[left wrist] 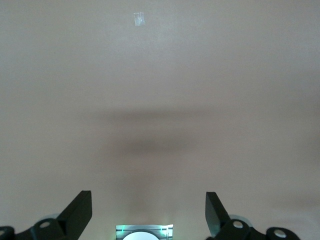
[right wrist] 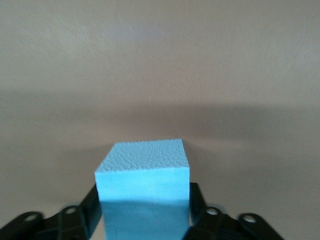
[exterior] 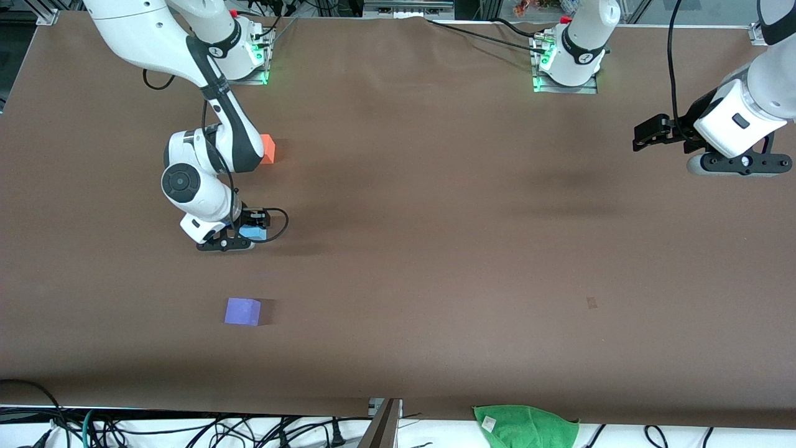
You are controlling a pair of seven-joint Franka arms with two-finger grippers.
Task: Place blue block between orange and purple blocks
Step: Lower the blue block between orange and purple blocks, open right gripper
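Note:
My right gripper (exterior: pixel 250 231) is opening around the light sky-blue block (exterior: pixel 252 233), low over the table between the orange block (exterior: pixel 267 149) and the purple block (exterior: pixel 242 311). In the right wrist view the blue block (right wrist: pixel 143 182) fills the space between the two black fingers (right wrist: pixel 85 210). The orange block is farther from the front camera and partly hidden by the right arm. The purple block is nearer to the front camera. My left gripper (exterior: pixel 647 134) is open and empty, waiting in the air at the left arm's end of the table; its fingers (left wrist: pixel 75 215) stand wide apart.
A green cloth (exterior: pixel 525 425) lies at the table's edge nearest the front camera. A small pale mark (exterior: pixel 591 302) shows on the brown table toward the left arm's end, also in the left wrist view (left wrist: pixel 139 18). Cables lie along the near edge.

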